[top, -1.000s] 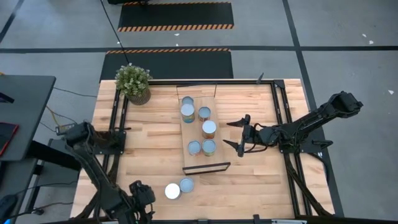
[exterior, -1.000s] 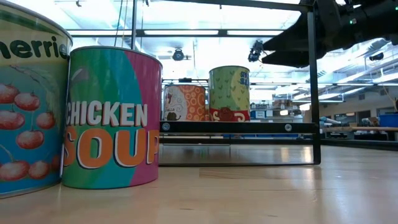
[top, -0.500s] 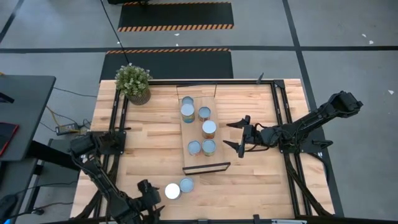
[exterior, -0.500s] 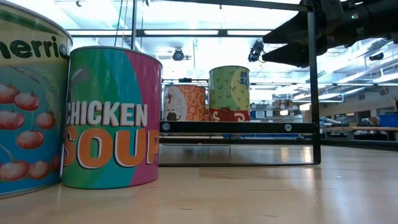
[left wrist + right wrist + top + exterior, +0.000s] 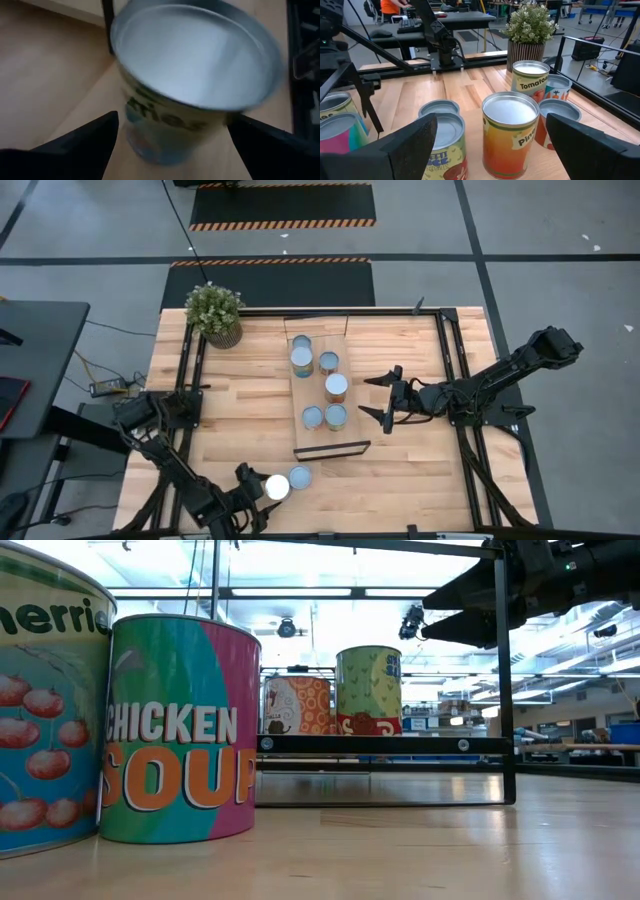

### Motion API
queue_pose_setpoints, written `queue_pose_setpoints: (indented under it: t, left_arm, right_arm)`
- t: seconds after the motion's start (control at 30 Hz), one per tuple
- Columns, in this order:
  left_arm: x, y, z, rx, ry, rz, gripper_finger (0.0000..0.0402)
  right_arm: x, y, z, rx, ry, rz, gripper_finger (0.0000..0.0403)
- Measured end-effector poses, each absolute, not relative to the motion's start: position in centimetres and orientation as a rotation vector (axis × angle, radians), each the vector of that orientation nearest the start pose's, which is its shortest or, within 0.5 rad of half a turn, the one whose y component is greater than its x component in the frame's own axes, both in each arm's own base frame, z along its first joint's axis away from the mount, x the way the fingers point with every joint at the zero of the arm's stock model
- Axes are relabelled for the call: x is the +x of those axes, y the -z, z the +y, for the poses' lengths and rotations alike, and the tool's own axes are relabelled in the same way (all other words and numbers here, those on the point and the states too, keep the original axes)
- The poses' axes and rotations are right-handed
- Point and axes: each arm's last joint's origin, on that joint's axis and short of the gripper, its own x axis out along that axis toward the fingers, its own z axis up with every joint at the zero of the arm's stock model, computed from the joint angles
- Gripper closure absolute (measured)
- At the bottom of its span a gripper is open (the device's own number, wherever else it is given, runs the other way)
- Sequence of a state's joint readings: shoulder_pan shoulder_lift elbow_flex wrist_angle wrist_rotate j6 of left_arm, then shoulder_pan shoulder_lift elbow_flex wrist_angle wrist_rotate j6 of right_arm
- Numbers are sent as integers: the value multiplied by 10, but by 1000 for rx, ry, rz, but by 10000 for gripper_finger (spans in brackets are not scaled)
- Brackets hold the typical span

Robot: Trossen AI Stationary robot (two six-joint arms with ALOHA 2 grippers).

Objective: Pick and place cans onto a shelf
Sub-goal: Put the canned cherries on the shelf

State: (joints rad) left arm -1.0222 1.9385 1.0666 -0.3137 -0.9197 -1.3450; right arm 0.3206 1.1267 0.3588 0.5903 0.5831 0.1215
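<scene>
Left gripper [image 5: 262,496] jaws wide around a table can [image 5: 277,487]; right gripper [image 5: 385,397] jaws wide — beside the shelf [image 5: 345,448].

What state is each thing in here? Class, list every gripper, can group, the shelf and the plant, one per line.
left gripper: open, fingers either side of the cherries can, not yet shut on it.
right gripper: open, beside the shelf, holding nothing.
cherries can: upright on the table, off the shelf.
chicken soup can: upright on the table, next to the cherries can.
shelf: carries six upright cans.
potted plant: upright at the table's far corner.
</scene>
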Motion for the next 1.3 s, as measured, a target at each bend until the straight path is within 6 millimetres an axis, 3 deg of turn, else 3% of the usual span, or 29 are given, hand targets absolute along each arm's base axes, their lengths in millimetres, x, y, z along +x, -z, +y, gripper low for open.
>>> queue_pose_setpoints:
  t: [0.37,0.63,0.9,1.07,1.3]
  left_arm:
    - [213,-121,-282,-221,-326,474,30]
    - [212,-123,-281,-205,-323,480,100]
    - [187,-166,-271,-203,-309,499,102]
    - [173,-191,-248,-163,-374,494,101]
    - [186,-207,-205,1,-548,492,100]
  right_arm:
    - [209,-198,53,42,263,146,21]
    - [209,-198,53,42,263,147,21]
    - [209,-198,53,42,261,147,21]
    - [209,-198,53,42,259,147,21]
    - [209,-198,53,49,260,146,21]
